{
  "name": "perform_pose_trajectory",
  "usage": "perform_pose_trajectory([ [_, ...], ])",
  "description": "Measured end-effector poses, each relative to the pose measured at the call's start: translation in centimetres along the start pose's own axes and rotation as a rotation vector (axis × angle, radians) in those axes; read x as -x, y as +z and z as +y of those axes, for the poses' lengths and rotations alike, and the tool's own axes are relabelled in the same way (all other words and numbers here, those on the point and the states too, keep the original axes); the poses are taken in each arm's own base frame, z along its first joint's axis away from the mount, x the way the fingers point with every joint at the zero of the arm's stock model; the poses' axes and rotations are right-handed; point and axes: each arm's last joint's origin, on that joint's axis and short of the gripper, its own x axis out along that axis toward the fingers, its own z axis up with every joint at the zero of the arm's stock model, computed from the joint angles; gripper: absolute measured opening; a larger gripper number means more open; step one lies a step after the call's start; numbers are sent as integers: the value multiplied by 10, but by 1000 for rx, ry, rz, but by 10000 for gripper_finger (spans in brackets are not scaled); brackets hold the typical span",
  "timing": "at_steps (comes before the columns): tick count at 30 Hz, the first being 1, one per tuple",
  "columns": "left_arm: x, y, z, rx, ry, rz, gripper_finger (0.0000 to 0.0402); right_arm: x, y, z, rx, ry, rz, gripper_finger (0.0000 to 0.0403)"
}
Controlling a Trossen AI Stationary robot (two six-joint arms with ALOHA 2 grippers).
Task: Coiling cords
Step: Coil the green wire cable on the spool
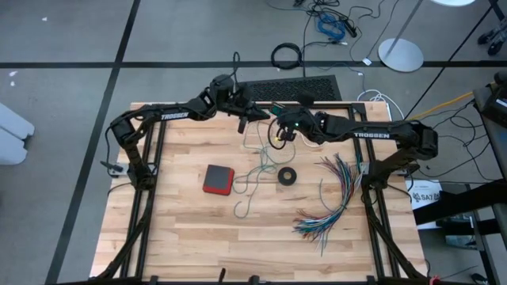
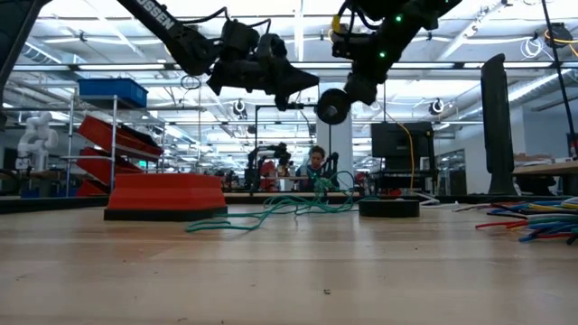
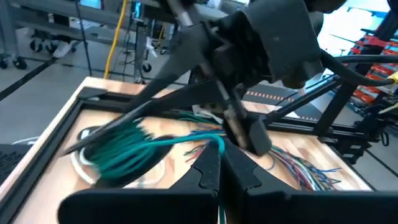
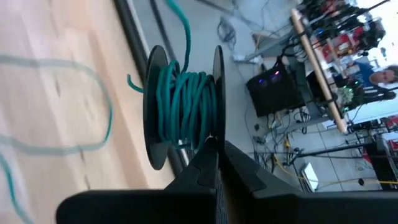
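A wooden table [image 1: 174, 237] is seen from directly above, with two dark robot arms reaching over its far edge. Nearest the viewer, at about three to four o'clock from the table's middle, a fanned bundle of multicoloured wires [image 1: 329, 202] lies spread on the wood. Near the middle sit a small red box [image 1: 218, 179] at nine o'clock and a small black ring [image 1: 287, 176] at three o'clock, lying flat and apart from each other. Between them the teal-green cord [image 1: 255, 184] trails in loose loops across the table, one end running toward six o'clock. A thin white cord [image 1: 255, 136] makes a faint loop on the wood at about one to two o'clock, just beyond the teal loops.

Farther back, both grippers hang in the air above the table's far edge. The right gripper [image 4: 214, 163], at about one o'clock, has its fingers clenched on a black spool [image 4: 186, 106] wound with several turns of the teal-green cord, which runs from the spool to the left gripper and then down to the table. The left gripper [image 3: 221, 163], at about eleven o'clock, sits close beside the right one, its fingers pinched together on a strand of the same teal cord. Beyond the table, a person [image 2: 316, 167] sits in the workshop.
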Motion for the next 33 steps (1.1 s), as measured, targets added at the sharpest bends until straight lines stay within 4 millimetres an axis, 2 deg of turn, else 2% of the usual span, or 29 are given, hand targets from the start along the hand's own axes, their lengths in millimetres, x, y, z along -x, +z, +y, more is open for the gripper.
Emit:
perform_pose_trajectory([
  [8, -17, 7, -17, -53, 36, -63, 1, -2, 12, -8, -115, -59, -110, 0],
  [16, -32, 7, -29, -63, 174, -82, 5, 0, 22, -14, -266, -97, -201, 0],
  [25, -32, 9, -27, -101, 290, -97, 7, 3, 29, -19, -435, -101, -283, 0],
  [33, -30, 20, -30, -164, 255, -200, 8, 8, 39, -26, -570, -53, -432, 0],
])
